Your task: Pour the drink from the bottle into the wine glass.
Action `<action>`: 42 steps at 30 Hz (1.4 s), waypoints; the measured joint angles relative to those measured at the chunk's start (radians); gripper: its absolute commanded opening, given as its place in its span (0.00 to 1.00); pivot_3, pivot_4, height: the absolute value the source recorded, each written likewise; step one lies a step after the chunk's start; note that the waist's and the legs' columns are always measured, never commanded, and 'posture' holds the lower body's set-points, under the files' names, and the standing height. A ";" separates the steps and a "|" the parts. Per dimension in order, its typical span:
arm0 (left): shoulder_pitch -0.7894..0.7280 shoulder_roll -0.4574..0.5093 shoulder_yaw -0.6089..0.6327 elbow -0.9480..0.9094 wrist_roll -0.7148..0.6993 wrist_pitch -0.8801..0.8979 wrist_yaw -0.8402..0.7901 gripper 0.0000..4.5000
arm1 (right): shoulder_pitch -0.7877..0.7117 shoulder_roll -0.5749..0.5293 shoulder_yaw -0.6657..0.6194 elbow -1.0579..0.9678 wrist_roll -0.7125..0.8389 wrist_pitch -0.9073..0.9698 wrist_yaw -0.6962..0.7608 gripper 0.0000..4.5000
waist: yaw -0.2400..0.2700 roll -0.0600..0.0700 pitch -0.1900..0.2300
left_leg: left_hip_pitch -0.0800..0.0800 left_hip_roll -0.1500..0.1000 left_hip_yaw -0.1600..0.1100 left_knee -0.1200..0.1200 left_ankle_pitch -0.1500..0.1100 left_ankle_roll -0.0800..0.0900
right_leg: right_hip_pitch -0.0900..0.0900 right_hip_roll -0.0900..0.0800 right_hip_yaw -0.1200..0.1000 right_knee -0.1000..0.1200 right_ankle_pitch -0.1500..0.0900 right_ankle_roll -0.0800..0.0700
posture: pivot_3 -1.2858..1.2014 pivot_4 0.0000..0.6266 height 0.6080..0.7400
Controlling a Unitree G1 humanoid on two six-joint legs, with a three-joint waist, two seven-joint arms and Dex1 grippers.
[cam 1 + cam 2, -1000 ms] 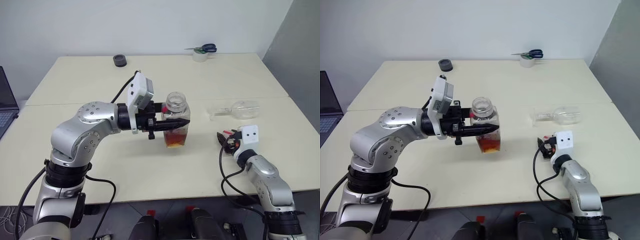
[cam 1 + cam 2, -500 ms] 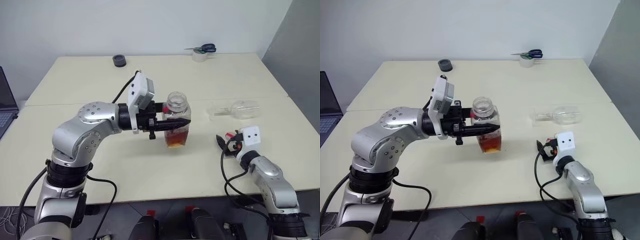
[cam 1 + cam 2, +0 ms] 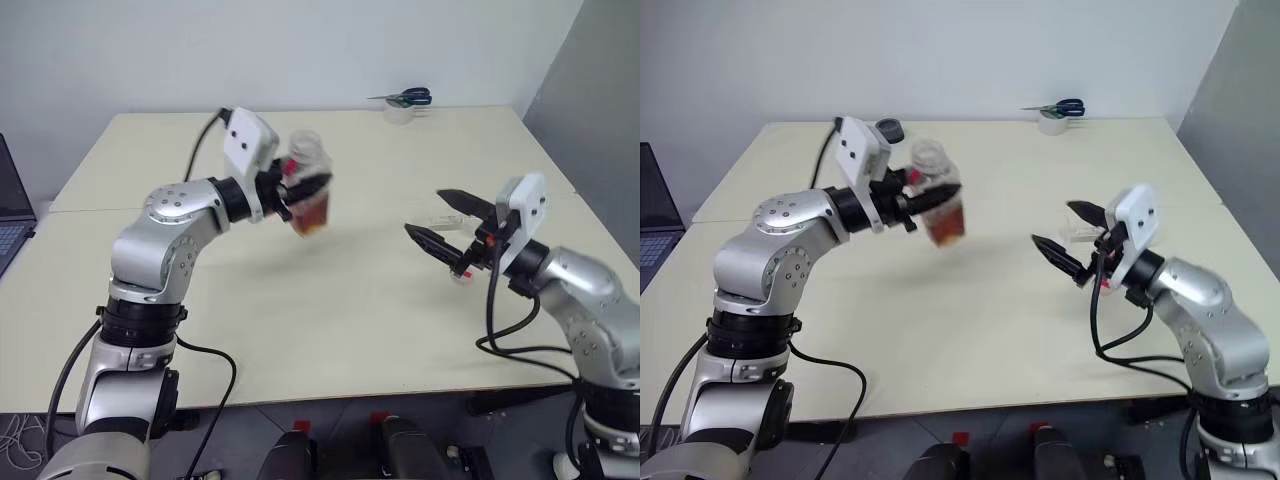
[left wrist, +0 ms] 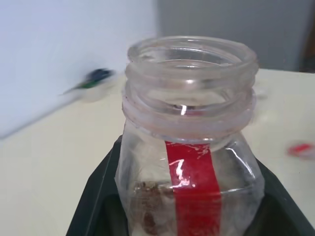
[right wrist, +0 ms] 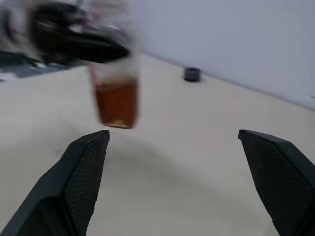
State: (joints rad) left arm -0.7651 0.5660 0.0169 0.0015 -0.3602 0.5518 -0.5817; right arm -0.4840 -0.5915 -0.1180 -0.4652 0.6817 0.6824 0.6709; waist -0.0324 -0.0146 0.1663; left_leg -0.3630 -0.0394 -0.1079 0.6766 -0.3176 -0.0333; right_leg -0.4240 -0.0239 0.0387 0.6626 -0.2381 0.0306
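Left eye view recorded left claw (image 3: 300, 190) pinching the uncapped bottle (image 3: 307, 196), amber drink (image 3: 311, 214) inside, aloft over the counter (image 3: 330, 300); right claw (image 3: 440, 222) spread wide, raised before the glass (image 3: 1077, 236) lying behind it.

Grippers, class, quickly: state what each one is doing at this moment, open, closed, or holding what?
Left gripper: closed on the bottle, lifted off the table.
Right gripper: open, holding nothing.
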 measured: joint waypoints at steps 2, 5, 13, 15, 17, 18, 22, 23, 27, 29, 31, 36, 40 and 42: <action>0.001 -0.013 0.030 0.048 0.054 -0.014 0.096 0.41 | -0.078 0.001 0.012 -0.002 0.050 0.037 0.023 0.99 | 0.003 0.000 0.000 | -0.001 0.000 -0.002 0.000 0.000 0.000 | 0.000 -0.001 -0.001 -0.001 0.000 0.000 | 0.52 0.24 1.00; 0.024 -0.048 0.080 0.069 0.108 -0.017 0.230 0.41 | -0.129 0.032 0.053 0.008 0.080 0.061 0.029 0.99 | 0.005 0.000 0.000 | -0.002 -0.001 -0.002 0.000 0.000 0.000 | -0.001 -0.005 0.000 -0.002 0.000 0.000 | 0.52 0.24 1.00; 0.126 -0.120 0.201 0.105 0.123 -0.052 0.373 0.41 | -0.123 0.065 0.125 0.042 0.074 0.028 0.087 0.99 | 0.010 -0.001 0.000 | -0.003 -0.002 -0.002 0.000 0.000 0.000 | -0.001 -0.008 -0.001 -0.002 0.000 0.000 | 0.52 0.24 1.00; 0.131 -0.132 0.231 0.140 0.118 -0.094 0.377 0.41 | -0.119 0.069 0.133 0.062 0.065 0.010 0.103 0.99 | 0.009 -0.001 0.000 | -0.003 -0.003 -0.002 0.000 0.000 0.000 | -0.001 -0.008 -0.001 -0.002 0.000 0.000 | 0.52 0.24 1.00; 0.137 -0.139 0.251 0.173 0.112 -0.132 0.374 0.41 | -0.117 0.070 0.134 0.080 0.060 -0.002 0.116 0.99 | 0.009 -0.001 0.000 | -0.003 -0.003 -0.002 0.000 0.000 0.000 | -0.001 -0.008 -0.001 -0.001 0.000 0.000 | 0.52 0.24 1.00; 0.143 -0.144 0.260 0.184 0.108 -0.150 0.371 0.41 | -0.117 0.070 0.134 0.083 0.052 -0.007 0.117 0.99 | 0.009 -0.001 0.000 | -0.003 -0.003 -0.002 0.000 0.000 0.000 | -0.001 -0.008 -0.001 -0.002 0.000 0.000 | 0.52 0.24 1.00; 0.155 -0.150 0.263 0.226 0.104 -0.190 0.349 0.41 | -0.120 0.085 0.135 0.094 0.047 -0.015 0.115 0.99 | 0.008 -0.001 0.000 | -0.003 -0.003 -0.002 0.000 0.000 0.000 | -0.001 -0.008 -0.001 -0.001 0.000 0.000 | 0.52 0.24 1.00; 0.155 -0.150 0.263 0.242 0.105 -0.196 0.344 0.41 | -0.124 0.090 0.137 0.096 0.047 -0.015 0.113 0.99 | 0.008 -0.001 0.000 | -0.003 -0.003 -0.002 0.000 0.000 0.000 | -0.001 -0.008 -0.001 -0.001 0.000 0.000 | 0.52 0.24 1.00; 0.164 -0.150 0.261 0.291 0.112 -0.222 0.324 0.41 | -0.150 0.101 0.139 0.095 0.048 0.004 0.094 0.99 | 0.006 -0.001 0.000 | -0.003 -0.002 -0.002 0.000 0.000 0.000 | -0.002 -0.008 -0.001 -0.001 0.000 0.000 | 0.52 0.24 1.00; 0.164 -0.144 0.260 0.304 0.115 -0.234 0.315 0.41 | -0.161 0.106 0.139 0.091 0.050 0.017 0.080 0.99 | 0.007 -0.001 0.000 | -0.003 -0.003 -0.002 0.000 0.000 0.000 | -0.002 -0.008 -0.001 -0.001 0.000 0.000 | 0.52 0.24 1.00; 0.162 -0.137 0.259 0.314 0.116 -0.239 0.306 0.41 | -0.166 0.112 0.139 0.083 0.054 0.033 0.063 0.99 | 0.007 -0.001 0.000 | -0.003 -0.002 -0.002 0.000 0.000 0.000 | -0.002 -0.008 -0.001 -0.001 0.000 0.000 | 0.52 0.24 1.00; 0.160 -0.137 0.259 0.333 0.113 -0.253 0.293 0.77 | -0.185 0.127 0.139 0.073 0.067 0.071 0.026 1.00 | 0.007 -0.001 0.000 | -0.003 -0.002 -0.002 0.000 0.000 0.000 | -0.002 -0.008 -0.001 0.000 0.000 0.000 | 0.52 0.24 1.00; 0.160 -0.137 0.259 0.351 0.112 -0.252 0.286 0.99 | -0.198 0.128 0.138 0.069 0.076 0.084 0.012 1.00 | 0.007 -0.001 0.000 | -0.003 -0.003 -0.002 0.000 0.000 0.000 | -0.002 -0.008 -0.001 -0.001 0.000 0.000 | 0.52 0.24 1.00; 0.161 -0.137 0.259 0.350 0.112 -0.252 0.286 0.99 | -0.198 0.129 0.138 0.067 0.082 0.091 0.003 1.00 | 0.006 -0.001 0.000 | -0.003 -0.002 -0.002 0.000 0.000 0.000 | -0.002 -0.008 -0.001 -0.001 0.000 0.000 | 0.52 0.24 1.00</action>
State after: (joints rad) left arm -0.6044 0.4289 0.2757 0.3519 -0.2484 0.2998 -0.2957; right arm -0.6824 -0.4629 0.0201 -0.3985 0.7635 0.7731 0.6743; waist -0.0259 -0.0157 0.1659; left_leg -0.3656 -0.0419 -0.1099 0.6768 -0.3176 -0.0335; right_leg -0.4257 -0.0317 0.0377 0.6620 -0.2379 0.0307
